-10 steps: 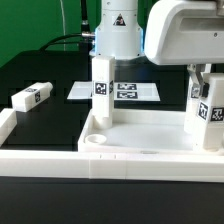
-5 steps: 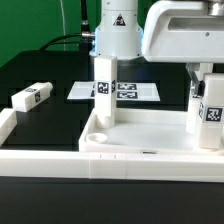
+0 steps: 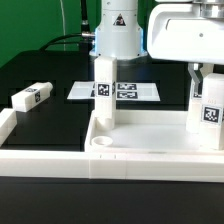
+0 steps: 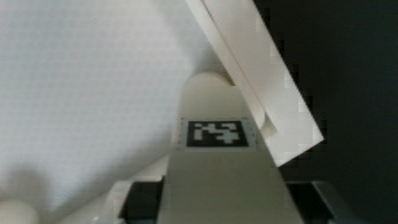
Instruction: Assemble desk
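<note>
The white rimmed tabletop (image 3: 150, 140) lies at the front, with a round socket (image 3: 103, 142) at its near corner. One tagged leg (image 3: 103, 95) stands upright in its far corner. My gripper (image 3: 207, 88) is shut on a second tagged leg (image 3: 210, 118) and holds it upright at the tabletop's corner on the exterior view's right. In the wrist view that leg (image 4: 217, 150) runs between my fingers (image 4: 146, 200) down toward the tabletop (image 4: 89, 90) beside its rim; my gripper (image 4: 222, 205) is closed on it. A third leg (image 3: 30, 98) lies loose on the black table.
The marker board (image 3: 135, 92) lies flat behind the tabletop. A low white barrier wall (image 3: 40, 150) runs along the front and up the exterior view's left. The arm's base (image 3: 118, 30) stands at the back.
My gripper has stayed about where it was with the leg in it. The tabletop and its standing leg have shifted a little toward the exterior view's right.
</note>
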Controlling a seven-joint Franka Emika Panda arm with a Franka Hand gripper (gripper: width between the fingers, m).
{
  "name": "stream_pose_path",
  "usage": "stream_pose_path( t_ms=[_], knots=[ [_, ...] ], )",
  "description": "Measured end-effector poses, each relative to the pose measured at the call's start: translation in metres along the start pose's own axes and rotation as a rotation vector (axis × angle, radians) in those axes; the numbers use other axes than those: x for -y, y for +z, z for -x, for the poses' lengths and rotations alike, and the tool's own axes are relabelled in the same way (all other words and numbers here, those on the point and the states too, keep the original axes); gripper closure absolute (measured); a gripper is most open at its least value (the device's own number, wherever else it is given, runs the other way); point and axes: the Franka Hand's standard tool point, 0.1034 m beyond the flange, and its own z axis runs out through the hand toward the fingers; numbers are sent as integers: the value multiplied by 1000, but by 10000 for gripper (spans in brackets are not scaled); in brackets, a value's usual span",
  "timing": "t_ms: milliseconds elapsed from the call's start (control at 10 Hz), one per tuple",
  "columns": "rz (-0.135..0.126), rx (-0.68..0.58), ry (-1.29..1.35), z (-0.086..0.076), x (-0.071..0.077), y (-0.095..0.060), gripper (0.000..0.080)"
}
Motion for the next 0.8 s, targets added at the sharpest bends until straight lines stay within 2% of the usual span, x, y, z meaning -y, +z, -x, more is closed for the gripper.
stream_pose_path(
  t_ms=[400,800],
  knots=[
    [4,10,309,0,1,1,509],
    [3,10,501,1,2,1,509]
  ],
)
